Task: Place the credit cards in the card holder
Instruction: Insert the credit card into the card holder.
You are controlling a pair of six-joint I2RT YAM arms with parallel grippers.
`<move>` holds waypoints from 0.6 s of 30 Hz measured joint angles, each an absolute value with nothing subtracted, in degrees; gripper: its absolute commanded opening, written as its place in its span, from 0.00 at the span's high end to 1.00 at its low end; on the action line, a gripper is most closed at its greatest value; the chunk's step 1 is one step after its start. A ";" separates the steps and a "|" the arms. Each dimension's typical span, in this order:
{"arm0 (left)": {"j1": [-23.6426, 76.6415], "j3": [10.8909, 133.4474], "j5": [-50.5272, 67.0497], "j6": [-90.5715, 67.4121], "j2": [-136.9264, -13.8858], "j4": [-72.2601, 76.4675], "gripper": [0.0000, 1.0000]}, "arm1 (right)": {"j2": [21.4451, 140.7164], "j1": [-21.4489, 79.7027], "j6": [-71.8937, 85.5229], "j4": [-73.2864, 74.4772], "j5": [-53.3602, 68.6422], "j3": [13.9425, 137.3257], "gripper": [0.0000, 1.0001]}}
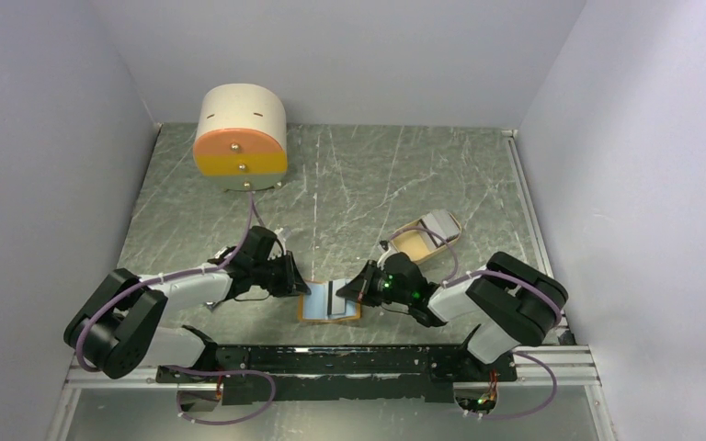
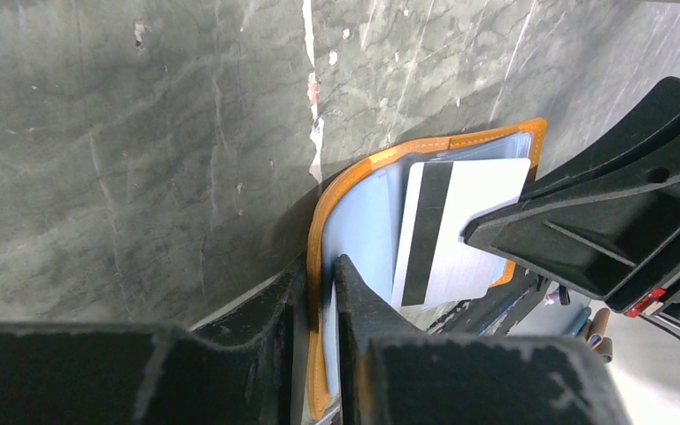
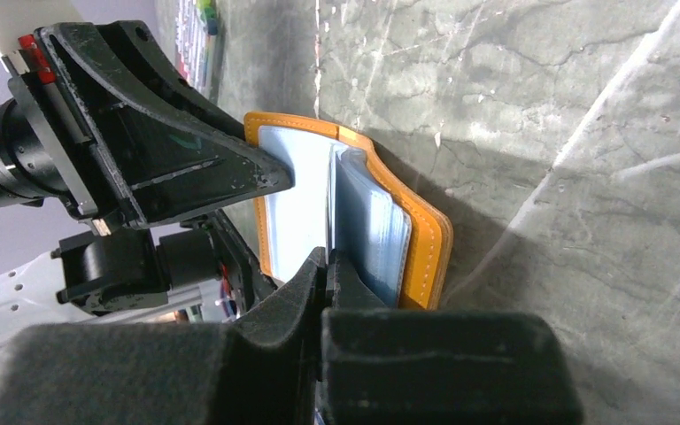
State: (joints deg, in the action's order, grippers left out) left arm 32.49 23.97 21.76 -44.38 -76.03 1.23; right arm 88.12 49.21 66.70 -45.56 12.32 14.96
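The card holder (image 1: pixel 317 312) lies open near the table's front edge, orange outside and pale blue inside. My left gripper (image 1: pixel 301 287) is shut on its left orange flap (image 2: pixel 319 230), and in the left wrist view the gripper (image 2: pixel 323 266) pinches that edge. My right gripper (image 1: pixel 357 287) is shut on a white credit card with a dark stripe (image 2: pixel 460 230), held over the holder's blue pockets. The right wrist view shows the card edge-on (image 3: pixel 329 204) between the shut gripper (image 3: pixel 326 257), beside the pockets (image 3: pixel 381 230). Another pale credit card (image 1: pixel 443 223) lies in the tray.
A tan oval tray (image 1: pixel 414 246) sits behind the right arm. A round cream-and-orange drawer box (image 1: pixel 240 138) stands at the back left. The two grippers' tips are close together over the holder. Grey walls close in the table on three sides.
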 measured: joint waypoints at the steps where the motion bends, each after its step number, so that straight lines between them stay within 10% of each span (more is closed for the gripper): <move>1: 32.49 23.81 21.89 -44.40 -76.03 1.45 0.80 | 88.49 49.21 66.89 -45.67 12.32 15.00 1.00; 18: 32.49 23.44 22.31 -44.82 -76.20 2.37 0.80 | 91.35 49.58 69.47 -49.56 12.47 14.66 0.98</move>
State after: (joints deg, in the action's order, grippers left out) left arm 32.49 23.44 22.31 -44.82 -76.20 2.37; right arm 91.35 49.58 69.47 -49.56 12.47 14.66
